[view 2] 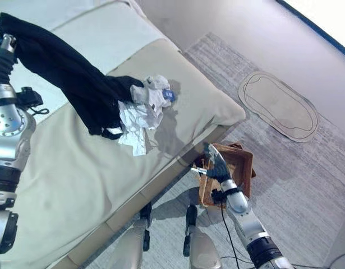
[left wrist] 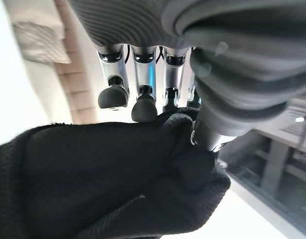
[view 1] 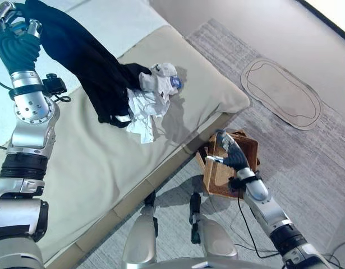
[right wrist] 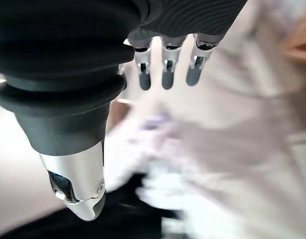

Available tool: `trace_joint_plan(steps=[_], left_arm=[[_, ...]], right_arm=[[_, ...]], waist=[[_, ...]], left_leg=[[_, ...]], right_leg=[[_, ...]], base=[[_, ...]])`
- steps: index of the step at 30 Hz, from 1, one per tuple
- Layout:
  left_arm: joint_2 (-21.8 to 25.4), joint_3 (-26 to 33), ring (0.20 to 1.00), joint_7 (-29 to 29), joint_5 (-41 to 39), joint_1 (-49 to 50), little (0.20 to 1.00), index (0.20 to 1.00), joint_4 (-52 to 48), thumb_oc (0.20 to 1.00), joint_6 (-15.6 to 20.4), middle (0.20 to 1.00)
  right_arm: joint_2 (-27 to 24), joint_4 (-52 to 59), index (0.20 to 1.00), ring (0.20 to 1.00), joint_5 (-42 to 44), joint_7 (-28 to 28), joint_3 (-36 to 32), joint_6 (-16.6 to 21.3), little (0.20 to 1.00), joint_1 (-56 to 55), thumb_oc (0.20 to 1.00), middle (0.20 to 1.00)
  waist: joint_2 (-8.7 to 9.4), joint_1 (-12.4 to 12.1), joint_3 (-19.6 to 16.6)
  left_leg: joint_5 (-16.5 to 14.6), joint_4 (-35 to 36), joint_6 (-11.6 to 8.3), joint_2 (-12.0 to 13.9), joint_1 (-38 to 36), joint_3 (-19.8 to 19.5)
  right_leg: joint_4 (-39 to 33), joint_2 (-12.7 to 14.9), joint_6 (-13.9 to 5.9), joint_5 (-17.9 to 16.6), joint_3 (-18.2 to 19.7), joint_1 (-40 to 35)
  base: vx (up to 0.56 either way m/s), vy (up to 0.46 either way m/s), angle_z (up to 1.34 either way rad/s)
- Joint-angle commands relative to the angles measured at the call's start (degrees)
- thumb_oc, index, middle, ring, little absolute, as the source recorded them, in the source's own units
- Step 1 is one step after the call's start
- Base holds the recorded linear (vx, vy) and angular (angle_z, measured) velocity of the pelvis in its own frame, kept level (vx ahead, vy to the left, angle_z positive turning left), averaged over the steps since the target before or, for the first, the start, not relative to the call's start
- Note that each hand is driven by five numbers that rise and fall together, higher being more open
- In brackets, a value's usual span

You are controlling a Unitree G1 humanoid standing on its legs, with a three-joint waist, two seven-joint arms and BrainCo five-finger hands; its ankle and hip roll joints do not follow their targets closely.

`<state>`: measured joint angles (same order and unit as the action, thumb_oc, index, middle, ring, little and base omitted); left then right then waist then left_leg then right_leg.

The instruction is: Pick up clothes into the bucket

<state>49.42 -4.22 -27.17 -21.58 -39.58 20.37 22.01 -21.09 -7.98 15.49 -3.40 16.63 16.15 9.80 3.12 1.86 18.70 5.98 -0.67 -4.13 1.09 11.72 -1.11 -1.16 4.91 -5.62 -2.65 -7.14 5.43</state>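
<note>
Now: left hand (view 1: pixel 18 28) fingers (left wrist: pixel 143 107) curled on black garment (view 1: pixel 82 61) | right hand (view 1: pixel 231 151) slack, empty | lift clear of white cloth (view 1: pixel 152 98), swing to basket (view 1: pixel 242 145).

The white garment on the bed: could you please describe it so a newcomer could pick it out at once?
On the beige bed cover, near its floor-side edge, lies a crumpled white garment with a small blue patch. It touches the hanging end of the black garment pinched in the raised left hand; it is the pale, bunched one.
</note>
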Motion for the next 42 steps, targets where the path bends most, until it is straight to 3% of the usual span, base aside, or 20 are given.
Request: trace_joint_plan(steps=[1,9,17,25,30,35,42], left_arm=[[-0.87,2.24,0.2,-0.07,-0.34,-1.54,0.2,0.2,-1.35,0.2,4.39,0.2],[-0.91,2.45,0.2,1.29,-0.96,-0.62,0.2,0.2,-3.38,0.2,3.86,0.2],[-4.43,0.1,0.2,8.63,-7.63,3.23,0.2,0.2,-11.81,0.2,4.1,0.2],[-6.18,-10.28,0.2,19.59,-22.71,1.33,0.2,0.2,-22.67,0.2,2.44,0.2],[-4.79,-14.51,0.2,24.14,-28.38,1.88,0.2,0.2,-27.82,0.2,0.68,0.2],[-1.89,-23.04,0.2,29.63,-36.01,-0.13,0.2,0.2,-34.81,0.2,-2.24,0.2],[-2.24,-33.21,0.2,31.99,-43.06,-5.46,0.2,0.2,-38.37,0.2,-5.2,0.2]], right_arm=[[0.1,4.84,1.0,1.0,3.11,-0.09,0.99,3.95,1.0,2.48,1.0,1.0],[-1.1,14.44,1.0,1.0,2.94,0.35,1.25,2.48,1.0,8.41,1.0,1.0],[0.59,16.73,1.0,1.0,5.05,2.58,5.11,-0.31,1.0,13.22,1.0,1.0],[0.99,11.89,1.0,1.0,17.62,7.45,15.19,-6.17,1.0,21.12,1.0,1.0],[-0.47,11.14,1.0,1.0,18.84,8.8,18.42,-7.88,1.0,23.46,1.0,1.0],[-2.98,9.76,1.0,1.0,17.78,9.94,21.78,-9.02,1.0,24.84,1.0,1.0],[-5.95,11.38,1.0,1.0,21.14,13.28,27.82,-11.36,1.0,28.03,1.0,1.0]], waist=[[0.71,-0.58,-8.22],[-0.42,-0.82,-12.43],[-0.83,-1.19,-14.99],[-0.82,-1.76,-16.21],[-0.81,-1.9,-16.43],[-1.04,-1.79,-16.4],[-1.16,-1.43,-16.0]], left_leg=[[-6.65,-4.13,2.33,-2.55,-2.45,0.53],[-5.44,0.91,2.22,-2.09,-7.94,0.99],[-5.81,2.16,2.24,-1.89,-11.51,1.21],[-5.9,2.39,2.09,-1.83,-13.37,0.59],[-5.96,2.47,2.08,-1.77,-13.93,0.33],[-5.56,2.74,1.98,-1.75,-14.06,-0.36],[-5.29,2.83,2.05,-1.79,-14.16,-1.17]], right_leg=[[-0.7,-0.88,-0.1,-0.31,0.38,1.1],[-2.38,-1.39,-0.01,0.62,-0.49,-3.09],[-3.04,-1.38,0.15,1.57,-0.85,-6.65],[-3.01,-1.28,0.55,2.16,-0.86,-8.85],[-3.07,-1.22,0.57,2.27,-1.02,-9.46],[-2.83,-1.15,0.58,2.39,-1.27,-9.74],[-2.53,-0.9,0.45,2.36,-1.59,-9.88]], base=[[0.05,-0.001,0.0],[0.07,-0.003,0.07],[0.06,0.006,0.0],[0.01,0.001,0.0],[0.0,0.0,0.0],[0.0,0.001,0.04],[0.0,0.001,0.06]])
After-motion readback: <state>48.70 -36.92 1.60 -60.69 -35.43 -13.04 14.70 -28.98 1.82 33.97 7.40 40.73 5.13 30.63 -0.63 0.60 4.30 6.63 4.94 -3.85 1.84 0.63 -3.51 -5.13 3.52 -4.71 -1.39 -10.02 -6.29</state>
